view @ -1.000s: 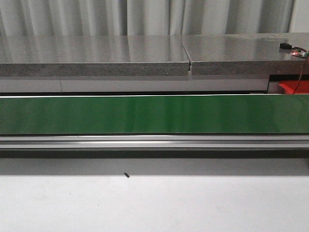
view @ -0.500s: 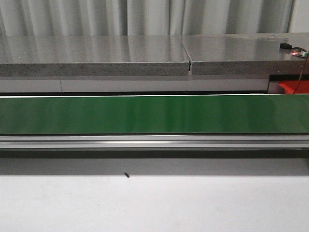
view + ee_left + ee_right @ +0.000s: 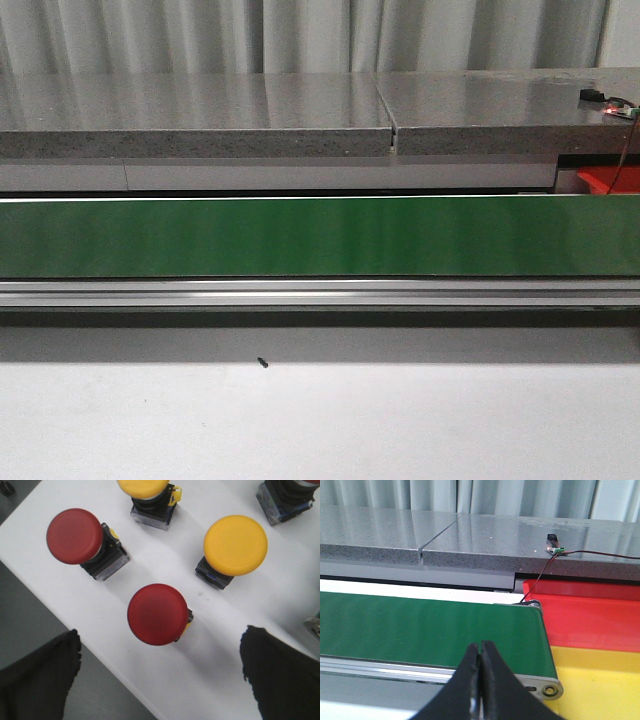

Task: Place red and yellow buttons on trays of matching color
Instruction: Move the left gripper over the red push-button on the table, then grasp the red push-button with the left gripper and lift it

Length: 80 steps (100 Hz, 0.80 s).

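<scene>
Grey curtains hang behind a grey stone shelf [image 3: 200, 110], and in front of it a green conveyor belt [image 3: 300, 237] runs from left to right across the front view, bare of any load; nearer lies a pale tabletop [image 3: 400, 420] carrying only a small dark speck [image 3: 262, 363]. Neither arm appears in the front view. At the right end of the belt, the right wrist view shows a red tray [image 3: 590, 615] on the far side with a yellow tray [image 3: 600, 680] just nearer, the 2 touching edge to edge. The right gripper [image 3: 480, 680] hangs before the belt with its fingers pressed together and nothing between them. The left wrist view looks straight down on a white board [image 3: 220, 645] holding push-buttons: a red button [image 3: 157, 614] closest to the camera, a second red button [image 3: 75, 536], a yellow button [image 3: 235, 545], and another yellow button [image 3: 143, 486] partly cut off by the frame edge. The left gripper [image 3: 160, 672] is spread wide, its 2 dark fingers [image 3: 40, 675] flanking the closest red button without touching it, and it holds nothing. Judged from this, the step in hand is the first pick: no button has reached belt or tray. The next move calls for lowering the left gripper so the fingers straddle the red cap, closing on it, then lifting clear of its neighbours.
</scene>
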Each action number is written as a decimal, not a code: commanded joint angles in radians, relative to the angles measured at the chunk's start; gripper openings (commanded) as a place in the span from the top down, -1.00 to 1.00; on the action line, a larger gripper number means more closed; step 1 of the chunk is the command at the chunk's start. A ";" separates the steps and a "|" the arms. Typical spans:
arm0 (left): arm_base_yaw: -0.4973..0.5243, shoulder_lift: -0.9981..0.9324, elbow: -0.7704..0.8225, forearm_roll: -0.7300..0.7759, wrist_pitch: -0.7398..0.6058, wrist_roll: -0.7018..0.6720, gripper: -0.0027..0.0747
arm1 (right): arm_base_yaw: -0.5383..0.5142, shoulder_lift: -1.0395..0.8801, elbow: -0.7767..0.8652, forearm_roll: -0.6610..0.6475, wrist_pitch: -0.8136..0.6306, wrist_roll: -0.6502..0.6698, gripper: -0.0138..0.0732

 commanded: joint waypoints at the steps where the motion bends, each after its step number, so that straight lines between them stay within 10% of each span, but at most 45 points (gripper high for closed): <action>1: 0.004 0.003 -0.034 0.011 -0.050 0.000 -0.69 | 0.002 -0.016 -0.017 -0.007 -0.085 -0.004 0.84; 80: 0.004 0.151 -0.080 0.018 -0.086 0.001 -0.69 | 0.002 -0.016 -0.017 -0.007 -0.085 -0.004 0.84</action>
